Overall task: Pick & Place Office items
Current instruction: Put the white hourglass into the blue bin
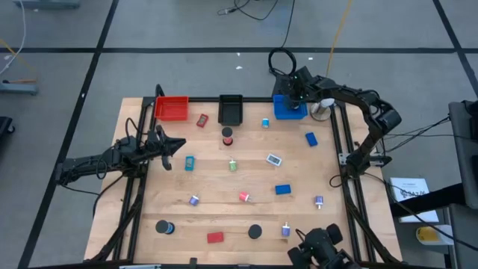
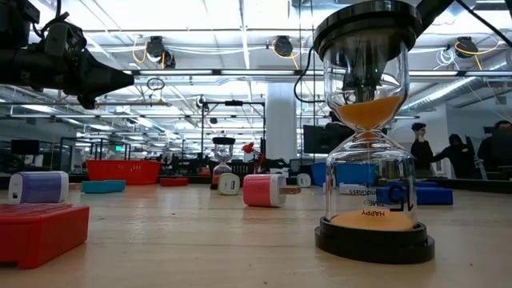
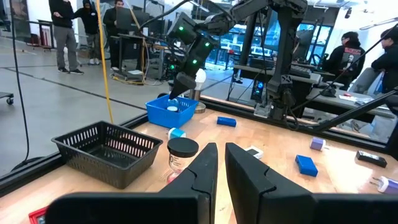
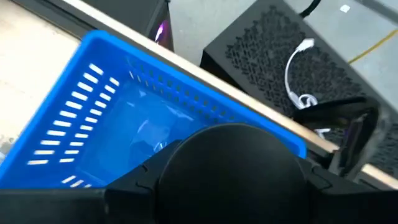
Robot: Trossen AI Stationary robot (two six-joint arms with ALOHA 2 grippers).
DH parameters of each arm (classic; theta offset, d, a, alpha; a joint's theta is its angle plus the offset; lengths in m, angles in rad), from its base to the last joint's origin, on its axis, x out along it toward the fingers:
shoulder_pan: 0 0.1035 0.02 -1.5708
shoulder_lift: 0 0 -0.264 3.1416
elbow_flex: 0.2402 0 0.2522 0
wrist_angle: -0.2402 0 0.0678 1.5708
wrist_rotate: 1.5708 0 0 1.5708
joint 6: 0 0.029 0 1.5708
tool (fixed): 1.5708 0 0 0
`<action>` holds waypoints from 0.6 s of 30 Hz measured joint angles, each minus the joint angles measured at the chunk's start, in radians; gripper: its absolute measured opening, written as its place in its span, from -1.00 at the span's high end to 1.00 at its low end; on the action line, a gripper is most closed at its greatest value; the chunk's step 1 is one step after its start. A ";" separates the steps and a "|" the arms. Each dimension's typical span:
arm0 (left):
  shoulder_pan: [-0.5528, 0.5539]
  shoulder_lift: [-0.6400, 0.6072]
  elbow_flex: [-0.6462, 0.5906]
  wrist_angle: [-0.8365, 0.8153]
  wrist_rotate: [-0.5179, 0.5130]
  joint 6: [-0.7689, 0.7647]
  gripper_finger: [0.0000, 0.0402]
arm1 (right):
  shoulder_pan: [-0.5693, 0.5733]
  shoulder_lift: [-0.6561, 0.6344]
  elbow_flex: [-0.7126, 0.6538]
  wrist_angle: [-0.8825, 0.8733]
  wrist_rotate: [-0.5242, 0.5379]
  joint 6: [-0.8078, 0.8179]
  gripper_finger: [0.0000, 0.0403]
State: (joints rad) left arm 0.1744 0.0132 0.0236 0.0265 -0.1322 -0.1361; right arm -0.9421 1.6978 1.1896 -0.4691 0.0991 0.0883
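Most office items (image 1: 281, 190) lie scattered on the worktop (image 1: 224, 224); the right end effector (image 1: 293, 96) grips a round black item over the blue tray (image 1: 284, 112), while the left end effector (image 1: 173, 146) waits closed.

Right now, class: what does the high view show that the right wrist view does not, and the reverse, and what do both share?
Only the high view: the red tray, the black tray and small items scattered over the table. Only the right wrist view: a round black item held in the right gripper, and a white cable on a perforated black box. Both: the blue tray.
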 joint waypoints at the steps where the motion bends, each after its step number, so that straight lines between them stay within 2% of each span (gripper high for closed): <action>1: 0.000 0.000 0.000 0.000 0.000 0.000 0.80 | -0.001 0.002 0.000 0.007 0.000 -0.002 0.08; 18: 0.000 0.000 0.000 0.000 0.000 -0.001 0.80 | 0.002 0.002 -0.042 0.042 0.000 0.000 0.08</action>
State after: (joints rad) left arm 0.1743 0.0129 0.0235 0.0266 -0.1322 -0.1371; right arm -0.9405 1.6997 1.1481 -0.4271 0.0995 0.0883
